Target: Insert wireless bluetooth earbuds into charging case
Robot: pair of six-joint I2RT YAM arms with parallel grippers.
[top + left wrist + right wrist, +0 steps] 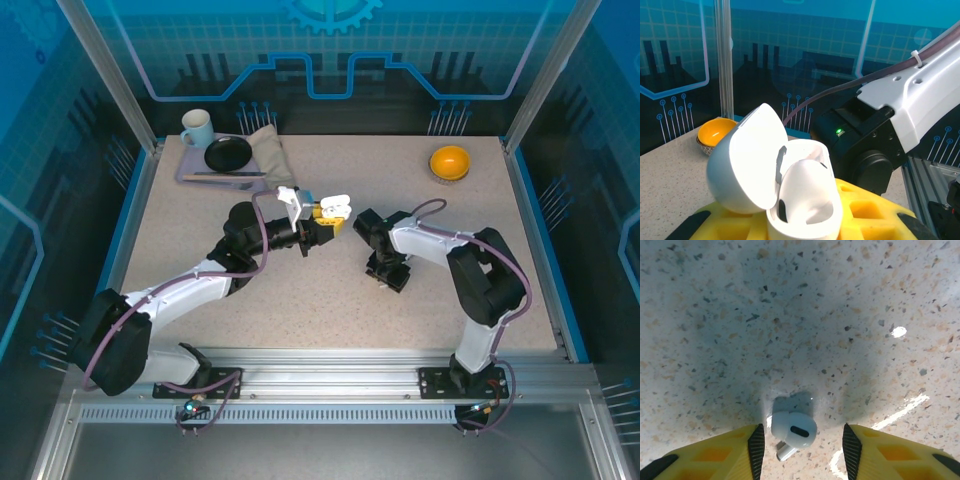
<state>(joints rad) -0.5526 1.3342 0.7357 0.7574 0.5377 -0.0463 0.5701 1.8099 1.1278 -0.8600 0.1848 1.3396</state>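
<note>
Here's the left gripper out over the middle of the table, its yellow fingers clamped on the white charging case. The case sits right between them, mouth up, and its lid is flipped wide open, leaning off to one side of the fingers. There's a rounded white form inside the mouth of the case, but whether that's a seated bud or just the inner shell, I can't tell. Just beyond the fingers looms the right arm, with a green light glowing on its dark joint, and an orange bowl sits well off behind the lid. Over to the right gripper: it points straight down at the speckled surface with its fingers apart, and a white earbud lies on the table squarely between the two black pads. The earbud is on its side, stem pointing back toward the wrist, a dark oval patch facing up. There's a gap on each side of it, so neither pad is touching. From above, the two grippers are near each other but apart.
</note>
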